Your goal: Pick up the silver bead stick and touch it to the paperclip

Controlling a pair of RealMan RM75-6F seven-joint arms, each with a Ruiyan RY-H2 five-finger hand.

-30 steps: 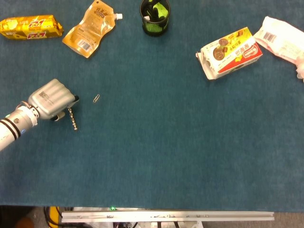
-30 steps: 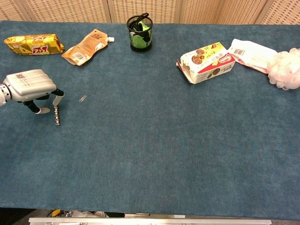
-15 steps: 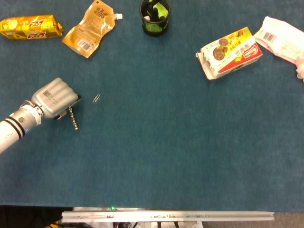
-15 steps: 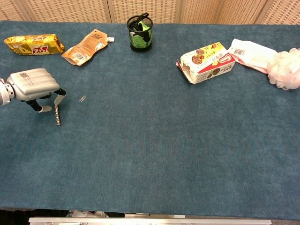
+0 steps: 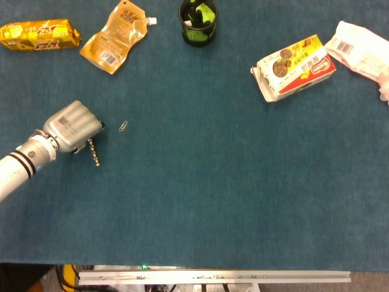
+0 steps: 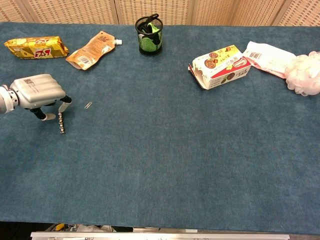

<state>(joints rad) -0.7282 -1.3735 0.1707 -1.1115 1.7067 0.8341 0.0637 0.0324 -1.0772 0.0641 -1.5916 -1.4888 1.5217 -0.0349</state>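
At the left of the blue worktop (image 5: 200,201) the left hand (image 5: 73,126) reaches in on its arm, knuckles up. Its fingers (image 6: 63,104) are curled down near the far end of the silver bead stick (image 5: 94,154), their tips apart and not pinching it; in the chest view its near end is at or just above the cloth, and I cannot tell whether it touches. The other fingers are tucked under the palm, and one tip shows near the stick's far end.

Just to the right of the hand and a little farther back, the paperclip (image 5: 123,126) lies flat on the worktop, near the stick but apart from it; a strip of bare cloth shows between them in both views.

Farther back on the right, a cardboard snack box (image 5: 296,67) lies on its side, and beyond it a white plastic packet (image 5: 358,55) sits beside a white fluffy ball (image 6: 303,74) at the right edge.

Along the far side, from left to right, lie a yellow snack bag (image 5: 39,33), an orange spouted pouch (image 5: 117,35) and a black mesh cup (image 5: 198,22) holding something green.

The right hand shows in neither view.
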